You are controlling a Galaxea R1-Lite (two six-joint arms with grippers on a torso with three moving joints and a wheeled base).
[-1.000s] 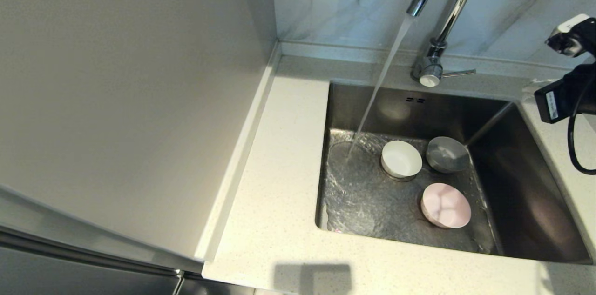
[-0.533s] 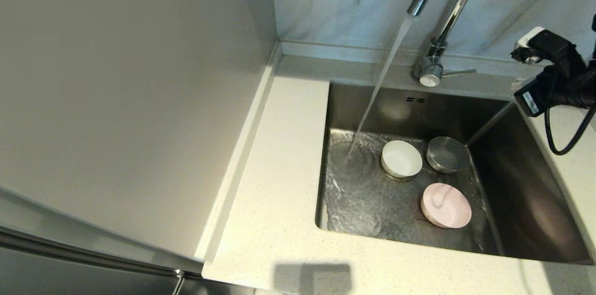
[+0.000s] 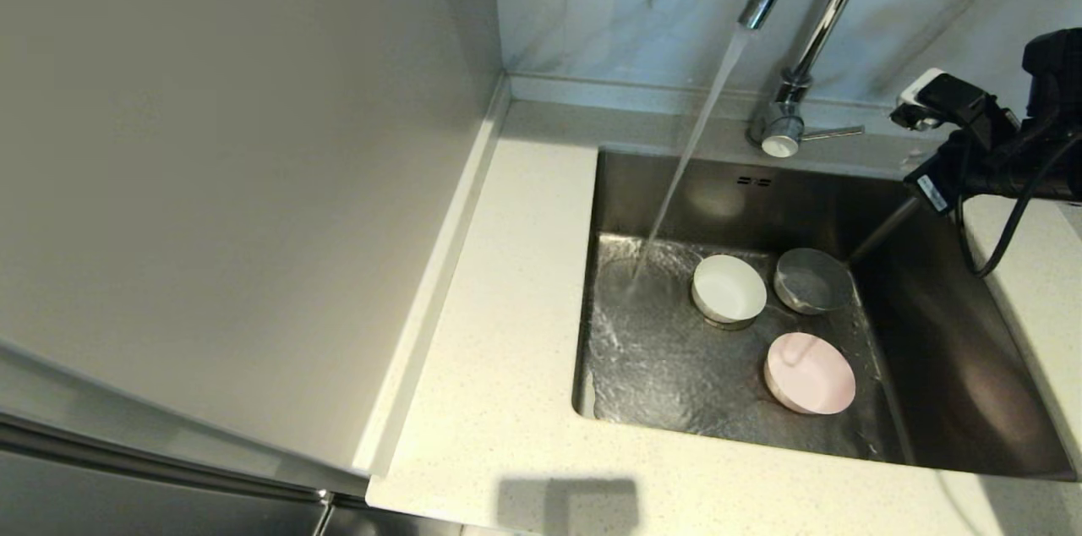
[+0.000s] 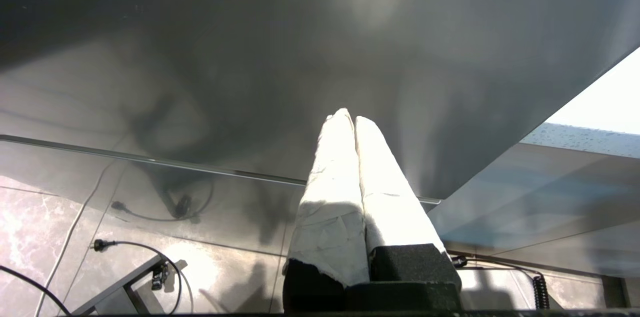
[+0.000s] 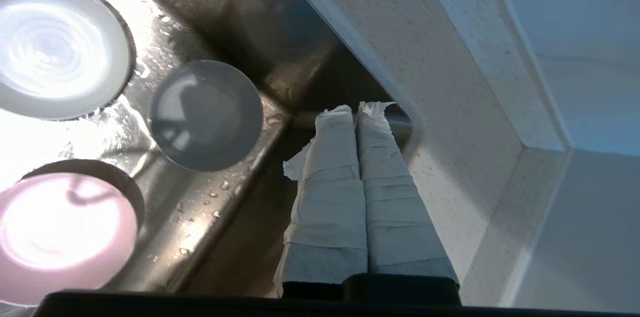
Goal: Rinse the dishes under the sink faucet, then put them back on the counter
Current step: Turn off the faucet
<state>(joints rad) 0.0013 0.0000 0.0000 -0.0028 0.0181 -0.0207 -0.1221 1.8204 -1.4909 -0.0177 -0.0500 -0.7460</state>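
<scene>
Speckled counter [image 3: 507, 308] fills the lower frame; beyond it, pink bowl [image 3: 809, 372], white bowl [image 3: 729, 288] and grey bowl [image 3: 811, 281] sit in the sink [image 3: 947, 333], faucet [image 3: 795, 29] running. At right, my right gripper [image 5: 357, 109], jaws pressed together and empty, has swung in over the sink's back corner to reach for the faucet's lever; the left gripper [image 4: 350, 119] stays parked, jaws closed.

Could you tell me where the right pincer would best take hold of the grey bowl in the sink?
Probably on the rim, from above. The grey bowl sits upright and open on the floor of the sink, near its back right corner, with the white bowl close on its left. The right pincer, shut, hangs near that corner, so the rim's nearer right side looks freest.
</scene>
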